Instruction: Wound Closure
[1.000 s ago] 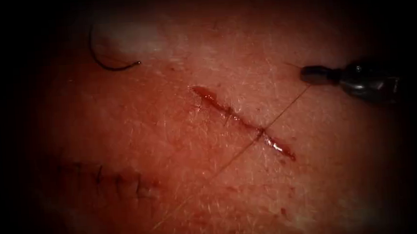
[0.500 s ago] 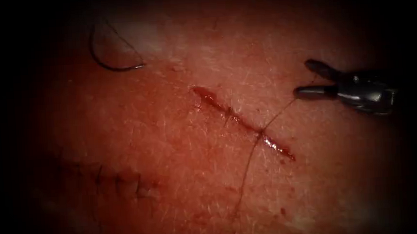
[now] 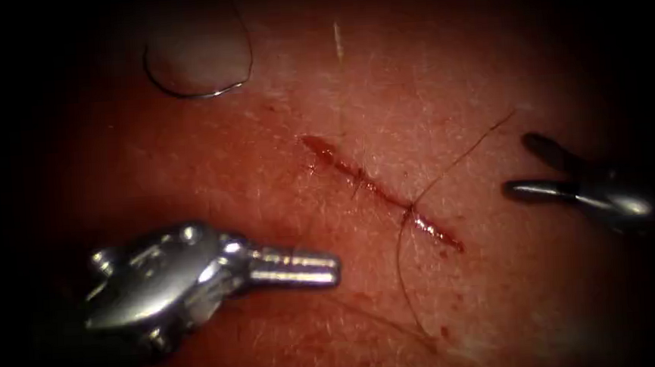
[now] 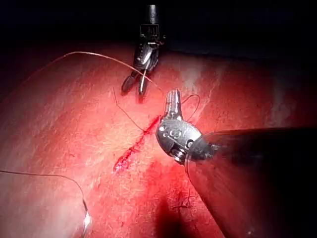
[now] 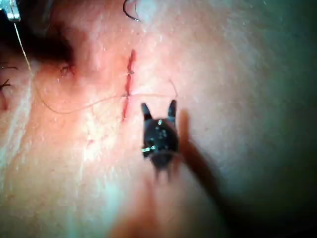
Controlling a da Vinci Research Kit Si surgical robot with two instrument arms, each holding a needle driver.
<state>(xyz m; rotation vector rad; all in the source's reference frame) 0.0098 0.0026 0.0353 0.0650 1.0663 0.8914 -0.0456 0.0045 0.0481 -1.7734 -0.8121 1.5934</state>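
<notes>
Right tool (image 3: pixel 520 168): I see its jaws spread, holding nothing, right of the cut (image 3: pixel 381 191).
Left tool (image 3: pixel 325 265): jaws pressed together on the thread, left of the cut, tip pointing at it.
Thread (image 3: pixel 455 157): crosses the cut through the tissue (image 3: pixel 281 171); one end lies near my right tool.
Needle (image 3: pixel 185 86): lying loose on the tissue, far upper left; its curve opens upward.
Older stitches: I cannot make them out behind the left tool.

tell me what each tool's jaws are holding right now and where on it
The thread is held. The right tool has its jaws open, apart from the thread. The left tool has its jaws shut on the thread, at their tip. The needle lies free on the tissue, left of the cut.
</notes>
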